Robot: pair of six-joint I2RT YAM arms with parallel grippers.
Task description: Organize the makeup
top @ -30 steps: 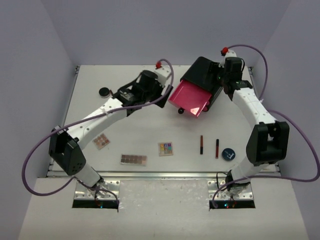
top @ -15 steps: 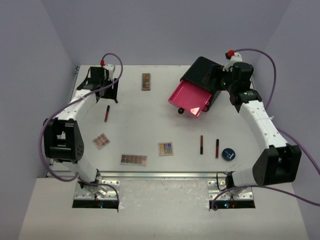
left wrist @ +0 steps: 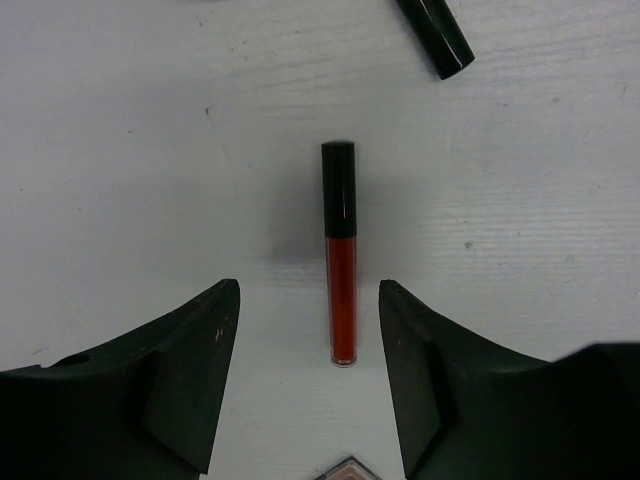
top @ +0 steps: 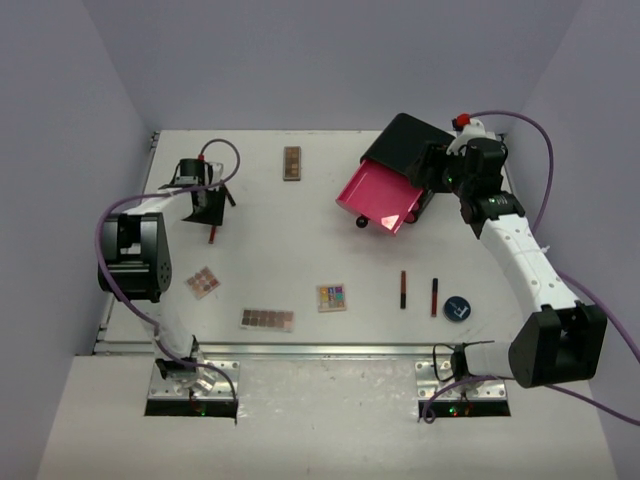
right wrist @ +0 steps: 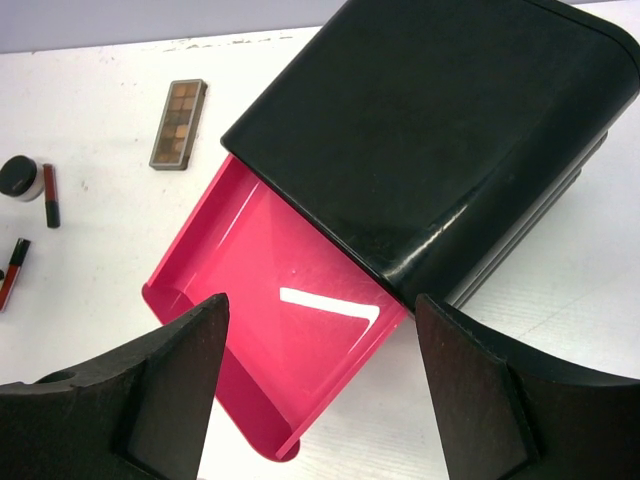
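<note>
My left gripper (top: 207, 208) is open at the far left, just above a dark red pencil (top: 212, 233). In the left wrist view the pencil (left wrist: 340, 252) lies on the table ahead, its near end between my open fingers (left wrist: 190, 370). My right gripper (top: 437, 172) is open and empty beside the black box (top: 408, 147), above its open pink drawer (right wrist: 290, 330). A brown palette (top: 292, 162) lies at the back. A small palette (top: 203, 282), a long brown palette (top: 267, 319), a multicoloured palette (top: 332, 297), two red pencils (top: 403, 289) and a round black compact (top: 458, 309) lie near the front.
The pink drawer (top: 378, 196) is empty and juts out toward the table's middle. A second dark stick (left wrist: 435, 35) lies beyond the pencil. A small round black-lidded pot (right wrist: 18, 178) sits at the far left. A palette corner (left wrist: 350, 468) shows under the left gripper.
My left arm has swung from beside the drawer to the far left and now hovers over a red pencil. A brown palette now lies at the back. My right arm shifted slightly.
</note>
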